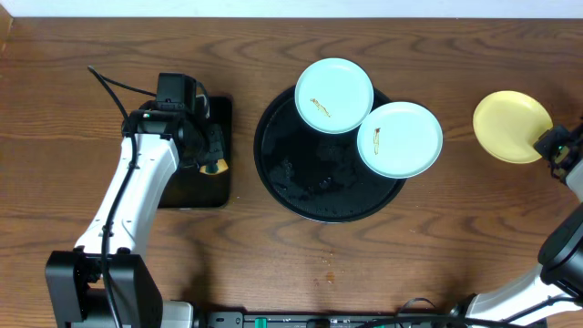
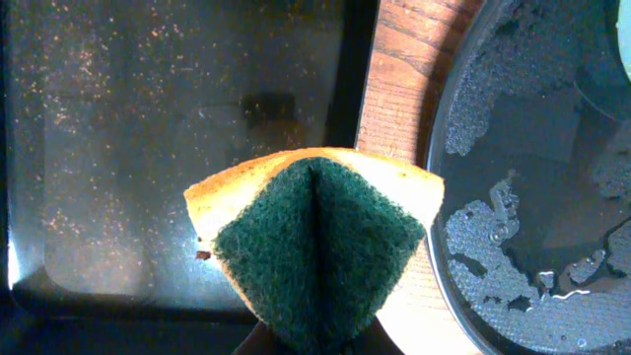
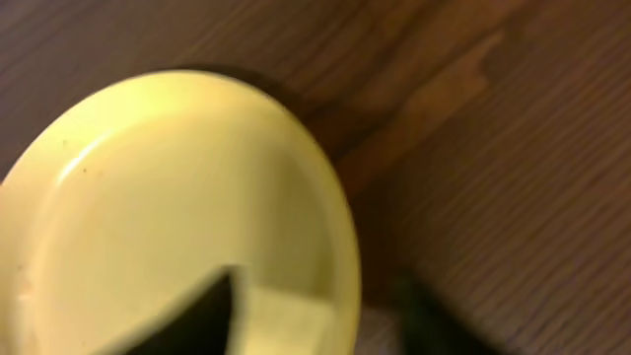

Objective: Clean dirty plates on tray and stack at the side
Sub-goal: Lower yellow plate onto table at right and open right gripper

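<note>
Dark brown wood-grain tabletop [image 1: 273, 264] runs across the whole overhead view, with the round black tray [image 1: 310, 182] at its middle. Two of the plates lie on that tray. One mint-blue plate [image 1: 334, 96] sits at the far edge, hanging over the rim, with a thin brown smear left of its centre. The other mint-blue plate [image 1: 399, 138] sits at the right edge, also past the rim, with a small brown mark near its left side. Their rims meet or nearly meet (I cannot tell which). The bare part of the tray is wet, and beads of water show on it in the left wrist view.

The yellow plate [image 1: 510, 126] is off the tray, over the tabletop well to the right of it. The right gripper [image 1: 549, 143] is at this plate's right edge. The right wrist view shows one dark finger [image 3: 197, 320] lying on the plate's inner face, but the gripper is open, not clamped on the rim. That view is blurred.

The left gripper [image 1: 211, 150] hovers over the rectangular black tray [image 1: 196, 193], left of the round one. It pinches a sponge [image 2: 315, 247] so that it folds, green scouring side out and yellow foam behind. A strip of wood separates the two trays
</note>
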Robot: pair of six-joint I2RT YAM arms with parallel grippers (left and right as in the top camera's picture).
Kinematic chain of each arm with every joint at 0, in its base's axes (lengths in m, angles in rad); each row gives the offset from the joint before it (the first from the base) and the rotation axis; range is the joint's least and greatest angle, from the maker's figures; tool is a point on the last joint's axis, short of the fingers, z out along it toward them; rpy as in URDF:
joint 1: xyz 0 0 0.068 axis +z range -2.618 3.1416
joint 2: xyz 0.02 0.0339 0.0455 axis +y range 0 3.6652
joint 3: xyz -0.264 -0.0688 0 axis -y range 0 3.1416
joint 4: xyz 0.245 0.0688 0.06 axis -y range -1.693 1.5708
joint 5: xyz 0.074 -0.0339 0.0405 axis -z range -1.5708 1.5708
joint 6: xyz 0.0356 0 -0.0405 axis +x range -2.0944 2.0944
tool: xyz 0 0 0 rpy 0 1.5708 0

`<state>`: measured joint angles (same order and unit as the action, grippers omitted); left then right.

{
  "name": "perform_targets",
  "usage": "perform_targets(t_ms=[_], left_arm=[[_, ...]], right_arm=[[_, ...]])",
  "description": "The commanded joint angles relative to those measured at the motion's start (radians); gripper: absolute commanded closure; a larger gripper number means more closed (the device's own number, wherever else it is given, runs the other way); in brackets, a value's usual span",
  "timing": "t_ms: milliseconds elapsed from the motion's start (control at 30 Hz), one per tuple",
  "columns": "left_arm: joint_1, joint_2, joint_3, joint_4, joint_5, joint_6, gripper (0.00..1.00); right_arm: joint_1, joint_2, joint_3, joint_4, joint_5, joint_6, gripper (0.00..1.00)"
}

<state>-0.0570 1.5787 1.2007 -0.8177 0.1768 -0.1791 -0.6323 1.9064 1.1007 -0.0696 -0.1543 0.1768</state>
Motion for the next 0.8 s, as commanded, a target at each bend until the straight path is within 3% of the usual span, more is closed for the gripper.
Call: perform_targets(t_ms=[0, 133, 367, 433, 533, 700, 767], left_arm=[[0.002, 0.003, -0.006, -0.001, -0.006, 0.009, 0.92], [0.002, 0.003, -0.006, -0.001, -0.006, 0.009, 0.92], [0.002, 0.003, -0.006, 0.0, -0.006, 0.009, 0.92], [0.002, 0.003, -0.006, 0.0, -0.006, 0.009, 0.92], [0.002, 0.003, -0.006, -0.005, -0.006, 0.009, 0.92], [0.002, 0.003, -0.006, -0.014, -0.006, 0.009, 0.92], [0.002, 0.003, -0.006, -0.013, -0.006, 0.009, 0.92]], right_arm=[[-0.008, -0.026, 0.029, -0.035, -0.124, -0.036, 0.31], [-0.001, -0.071, 0.166, -0.231, -0.195, -0.037, 0.28], [0.121, -0.105, 0.56, -0.875, -0.193, -0.175, 0.26], [0.181, -0.105, 0.601, -0.99, -0.194, -0.187, 0.19], [0.276, -0.104, 0.596, -1.034, -0.198, -0.186, 0.01], [0.408, -0.104, 0.532, -1.04, -0.176, -0.186, 0.01], [0.448, -0.104, 0.491, -1.039, -0.1, -0.178, 0.07]])
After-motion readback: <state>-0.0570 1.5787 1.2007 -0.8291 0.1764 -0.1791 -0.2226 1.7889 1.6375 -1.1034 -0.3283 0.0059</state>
